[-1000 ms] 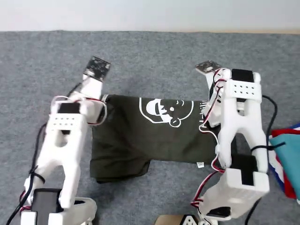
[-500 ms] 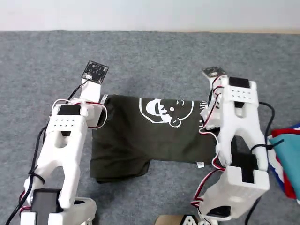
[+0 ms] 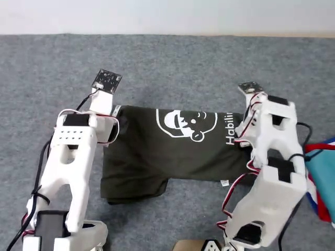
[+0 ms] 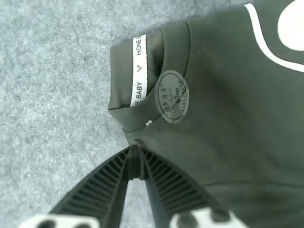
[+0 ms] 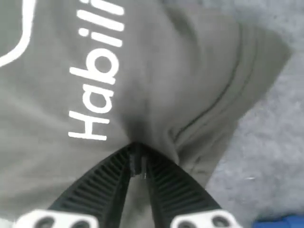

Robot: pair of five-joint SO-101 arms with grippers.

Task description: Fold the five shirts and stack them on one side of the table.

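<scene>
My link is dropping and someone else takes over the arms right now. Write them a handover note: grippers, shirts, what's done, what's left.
Left gripper: shut and empty, just above the edge of the dark green shirt, near its white label.
Right gripper: shut on a pinch of the same shirt, by the white lettering.
The shirt lies print up on the grey table, between the arms. A teal cloth with red, white and blue trim lies beside the right arm, likely another shirt.
Done: right grip set on this shirt.
Left: fold it, fold the others, stack them on one side.
</scene>
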